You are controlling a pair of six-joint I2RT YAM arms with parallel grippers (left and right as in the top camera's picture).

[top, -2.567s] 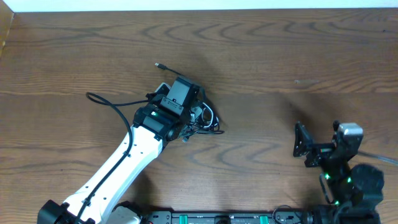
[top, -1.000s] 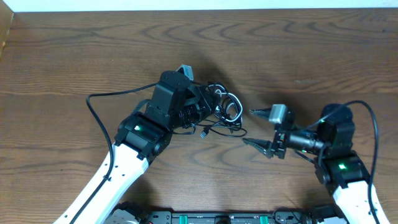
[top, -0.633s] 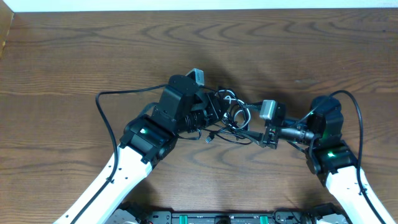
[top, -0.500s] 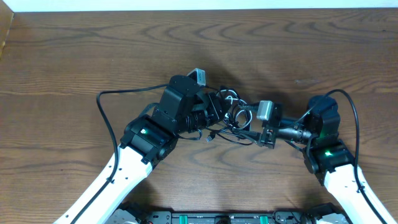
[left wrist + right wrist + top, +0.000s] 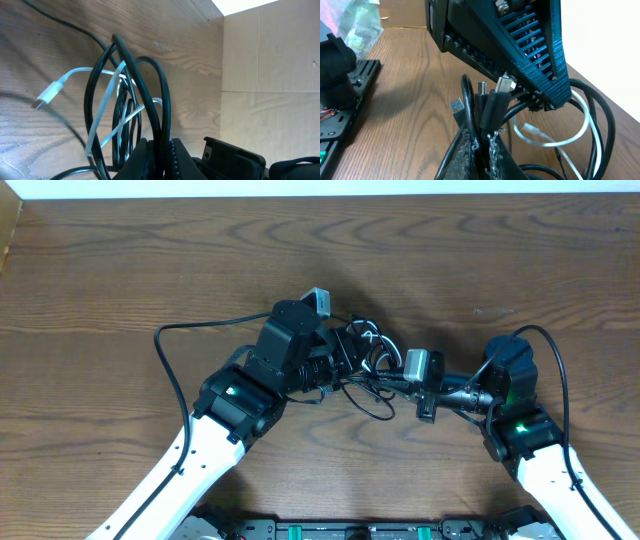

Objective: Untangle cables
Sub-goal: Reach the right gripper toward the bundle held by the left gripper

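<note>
Black and white cables (image 5: 371, 357) — clamped tight in left fingers (image 5: 183, 161) and right fingers (image 5: 462, 156)

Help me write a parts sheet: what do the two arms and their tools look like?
Both the left arm and right arm have white lower links, black joint housings with a small green light, and a thin black cable looping alongside. Each wrist carries a small grey block. The left tool is dark blue-green with slotted sides; the right tool has black fingers with rough inner faces.
</note>
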